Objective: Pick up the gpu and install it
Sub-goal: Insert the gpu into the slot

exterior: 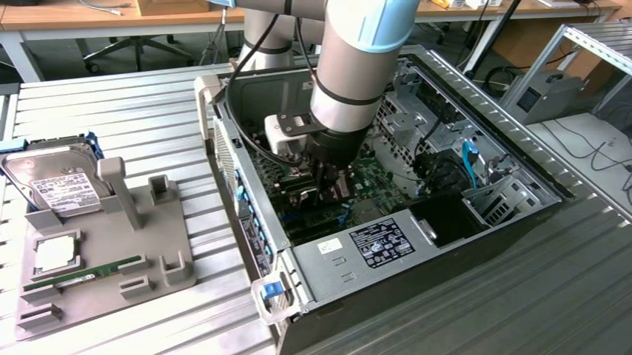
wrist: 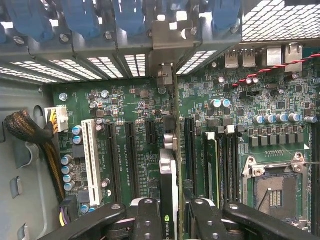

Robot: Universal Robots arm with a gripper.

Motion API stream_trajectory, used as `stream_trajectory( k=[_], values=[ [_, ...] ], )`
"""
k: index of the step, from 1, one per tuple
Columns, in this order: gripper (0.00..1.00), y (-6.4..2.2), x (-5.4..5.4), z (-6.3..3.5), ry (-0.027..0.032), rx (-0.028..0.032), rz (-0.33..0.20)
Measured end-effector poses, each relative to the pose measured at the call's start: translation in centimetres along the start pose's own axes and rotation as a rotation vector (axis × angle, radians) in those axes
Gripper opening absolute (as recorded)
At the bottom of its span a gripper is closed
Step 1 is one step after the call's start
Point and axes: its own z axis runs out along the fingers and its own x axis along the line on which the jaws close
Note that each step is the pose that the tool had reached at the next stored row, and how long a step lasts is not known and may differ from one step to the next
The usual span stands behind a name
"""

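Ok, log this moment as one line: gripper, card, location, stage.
gripper: shut on gpu | gpu: edge-on, over motherboard slots | location: inside open computer case | stage: card carried into case, seating cannot be told

Even, bright room light falls from above in the exterior view, with soft shadows inside the computer case [exterior: 395, 244]. In the wrist view the motherboard [wrist: 135, 115] is sharp, while the pincer [wrist: 170, 220] looks dark and slightly blurred.

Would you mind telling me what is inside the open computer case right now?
Inside the computer case lies the green motherboard. The gripper is lowered in there, shut on the gpu, held edge-on above the expansion slots. The arm covers much of the board in the exterior view.
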Motion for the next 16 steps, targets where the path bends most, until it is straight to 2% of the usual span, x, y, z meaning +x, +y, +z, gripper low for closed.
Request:
stream_trajectory(
  k=[16],
  values=[
    [0.27, 0.16, -0.01, 0.02, 0.0001, 0.0017, 0.031]
  ],
)
